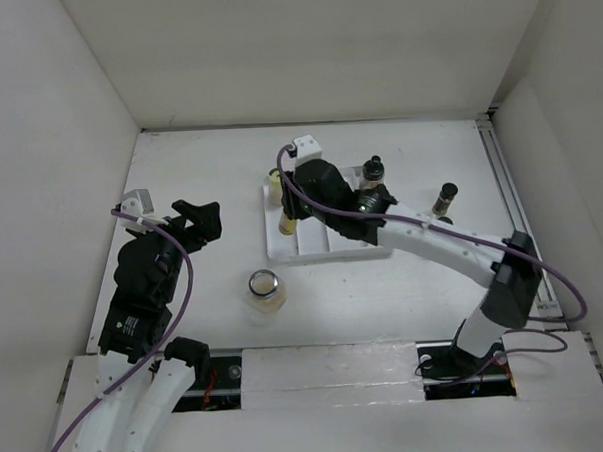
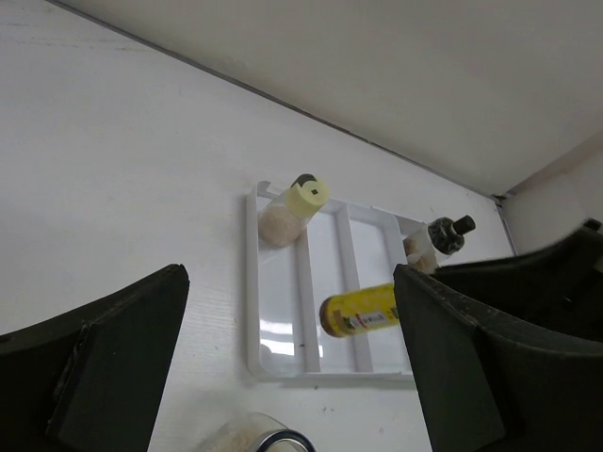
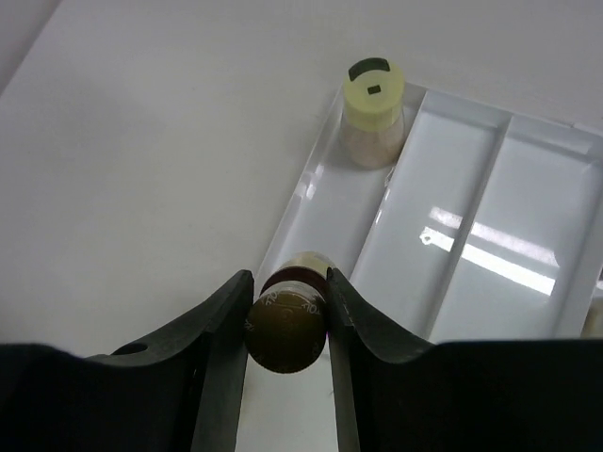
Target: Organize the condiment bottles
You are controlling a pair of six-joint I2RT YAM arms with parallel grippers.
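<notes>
Risk of misplacement: right tool (image 3: 289, 282) clamped on sideways brown-capped, yellow-labelled cylindrical bottle (image 3: 285, 330) over side rim of white divided plastic tray (image 3: 546, 217), which could snag it; left tool (image 2: 290, 282) apart, empty.

Right hand (image 3: 288, 282) clenched, left hand (image 2: 290, 275) wide

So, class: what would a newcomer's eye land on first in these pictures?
Probably the right end effector, shut on a dark-capped yellow bottle at the left side of the white divided tray. Next come the yellow-capped shaker standing in the tray's far left corner, and the silver-lidded jar alone on the table in front of the tray.
</notes>
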